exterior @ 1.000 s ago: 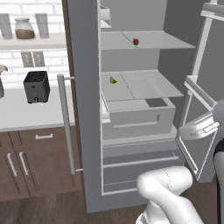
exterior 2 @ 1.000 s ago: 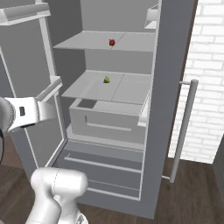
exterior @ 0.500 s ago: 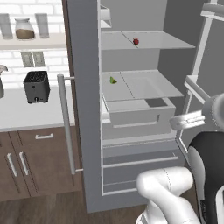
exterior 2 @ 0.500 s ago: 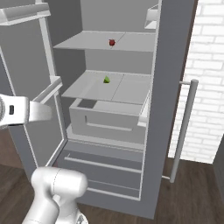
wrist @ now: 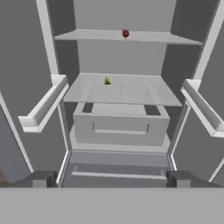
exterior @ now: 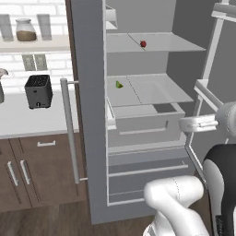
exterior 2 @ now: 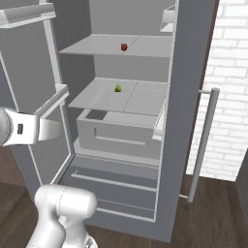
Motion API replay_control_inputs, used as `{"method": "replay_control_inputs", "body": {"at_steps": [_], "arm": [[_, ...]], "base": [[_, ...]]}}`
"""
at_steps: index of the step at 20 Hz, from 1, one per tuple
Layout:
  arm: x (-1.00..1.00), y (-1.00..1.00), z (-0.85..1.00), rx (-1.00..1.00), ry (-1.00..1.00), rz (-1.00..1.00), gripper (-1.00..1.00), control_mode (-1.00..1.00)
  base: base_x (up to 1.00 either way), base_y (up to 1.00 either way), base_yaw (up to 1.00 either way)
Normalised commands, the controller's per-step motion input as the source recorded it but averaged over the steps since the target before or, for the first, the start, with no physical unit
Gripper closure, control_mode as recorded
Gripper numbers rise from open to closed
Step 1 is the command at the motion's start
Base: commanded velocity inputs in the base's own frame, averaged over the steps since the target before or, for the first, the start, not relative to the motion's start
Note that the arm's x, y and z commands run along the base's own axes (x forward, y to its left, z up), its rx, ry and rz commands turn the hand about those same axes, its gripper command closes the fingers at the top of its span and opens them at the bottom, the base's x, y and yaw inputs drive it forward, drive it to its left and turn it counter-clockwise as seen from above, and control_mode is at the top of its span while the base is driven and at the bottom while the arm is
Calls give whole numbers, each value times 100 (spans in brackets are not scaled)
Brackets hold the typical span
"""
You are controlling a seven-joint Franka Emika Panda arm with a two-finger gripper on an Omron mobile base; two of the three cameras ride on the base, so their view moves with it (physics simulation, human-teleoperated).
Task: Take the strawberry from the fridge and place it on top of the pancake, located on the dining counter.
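Fridge point(exterior: 87, 115) stands open, so the shelves are reachable head-on. Strawberry point(exterior: 143, 44) sits on the upper shelf, toward the front, well above the pulled-out drawer point(exterior: 143, 122); a small green item point(exterior: 119, 84) lies on the shelf below the berry, just over that drawer. Gripper point(wrist: 109, 178) is outside the fridge, low, facing the drawer level, likely lined up on the interior before rising to the berry's shelf. Fingertips point(wrist: 41, 178) sit wide apart with nothing between them, so the hand is open and empty. Berry is tiny in all views, stem and orientation not readable. Gripper itself is cut off at frame edges in the base views, fingers not clear there. Toaster point(exterior: 38, 91) on the worktop left of the fridge. Pancake and dining counter are not in frame.
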Motion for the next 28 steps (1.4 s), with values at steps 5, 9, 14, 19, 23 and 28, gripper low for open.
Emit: {"method": "replay_control_inputs", "body": {"at_steps": [5, 9, 14, 19, 23, 28], "arm": [[0, 0, 0, 0, 0, 0, -100, 100], [0, 0, 0, 0, 0, 0, -100, 100], [0, 0, 0, 0, 0, 0, -100, 100], [0, 0, 0, 0, 0, 0, -100, 100], [0, 0, 20, 0, 0, 0, -100, -100], [0, 0, 87, 0, 0, 0, -100, -100]], "base": [[37, 0, 0], [87, 0, 0], [98, -2, 0], [92, -11, 0], [13, 0, 0], [0, 0, 0]]}}
